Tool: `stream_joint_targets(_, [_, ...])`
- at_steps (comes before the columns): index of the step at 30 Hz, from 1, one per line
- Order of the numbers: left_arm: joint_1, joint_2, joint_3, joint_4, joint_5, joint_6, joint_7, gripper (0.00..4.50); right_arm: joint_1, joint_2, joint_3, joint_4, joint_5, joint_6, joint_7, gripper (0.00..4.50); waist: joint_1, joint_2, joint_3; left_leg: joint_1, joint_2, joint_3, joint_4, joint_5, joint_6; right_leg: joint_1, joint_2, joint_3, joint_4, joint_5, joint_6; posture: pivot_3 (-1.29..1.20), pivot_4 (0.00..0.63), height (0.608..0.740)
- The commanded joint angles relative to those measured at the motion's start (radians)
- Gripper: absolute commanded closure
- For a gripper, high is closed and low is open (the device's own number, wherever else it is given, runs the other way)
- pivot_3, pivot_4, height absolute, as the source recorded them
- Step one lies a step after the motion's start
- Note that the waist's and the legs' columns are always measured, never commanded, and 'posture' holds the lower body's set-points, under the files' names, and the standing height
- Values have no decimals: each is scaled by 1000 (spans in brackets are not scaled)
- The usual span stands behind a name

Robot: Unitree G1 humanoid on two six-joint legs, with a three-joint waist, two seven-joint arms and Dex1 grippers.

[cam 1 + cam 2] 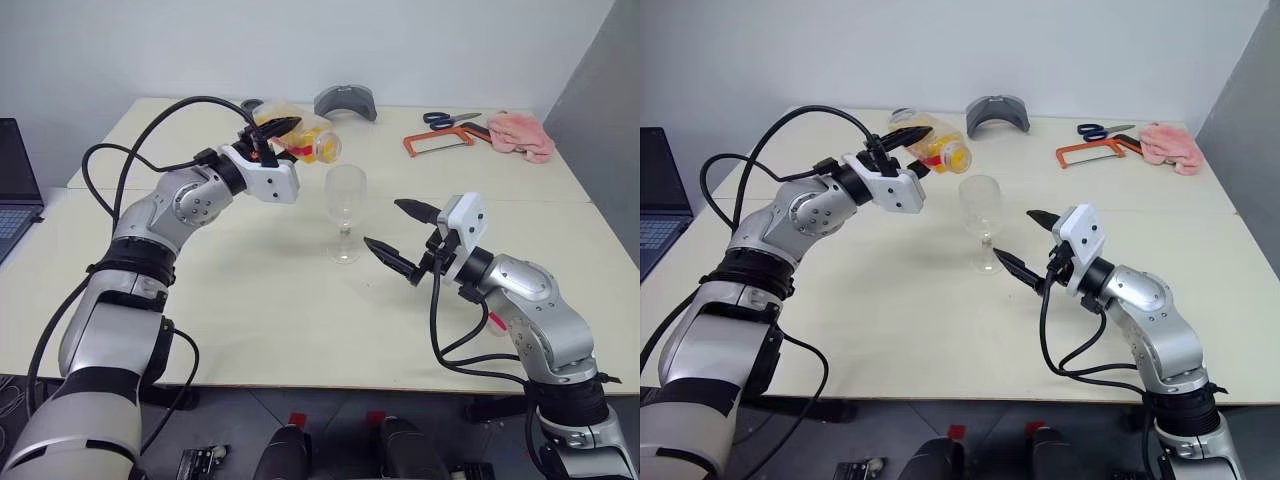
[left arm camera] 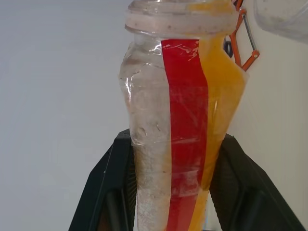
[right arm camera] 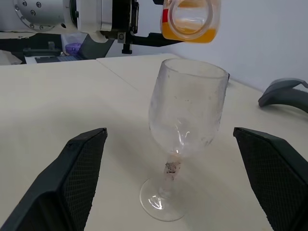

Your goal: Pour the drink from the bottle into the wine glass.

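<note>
My left gripper is shut on the bottle, a clear plastic one with a red label strip. The bottle is tipped nearly level, its uncapped mouth just above and behind the rim of the wine glass. The orange drink lies along the bottle's lower side and reaches the mouth. The wine glass stands upright on the table and looks empty. My right gripper is open, level with the glass's bowl, its fingers pointing at the glass from the right without touching it.
At the table's far side lie a grey curved object, blue scissors, an orange-framed saw and a pink cloth. A laptop sits off the left edge. The near half of the table is bare but for a small red-and-clear thing partly hidden under my right arm.
</note>
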Motion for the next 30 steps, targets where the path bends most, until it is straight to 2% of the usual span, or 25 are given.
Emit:
stream_joint_targets(1, [-47, 23, -2, -8, 14, -16, 46, 2829, -3, -6, -10, -24, 0, -16, -1, 0, 0, 0, 0, 0, 0, 0, 0, 0, 0, 0, 0, 0, 0, 0, 0, 0, 150, 740])
stream_joint_targets(30, [-143, 28, -93, 87, 114, -27, 175, 2829, 20, 25, -5, -34, -1, -28, -5, 0, 0, 0, 0, 0, 0, 0, 0, 0, 0, 0, 0, 0, 1, 0, 0, 0, 150, 740])
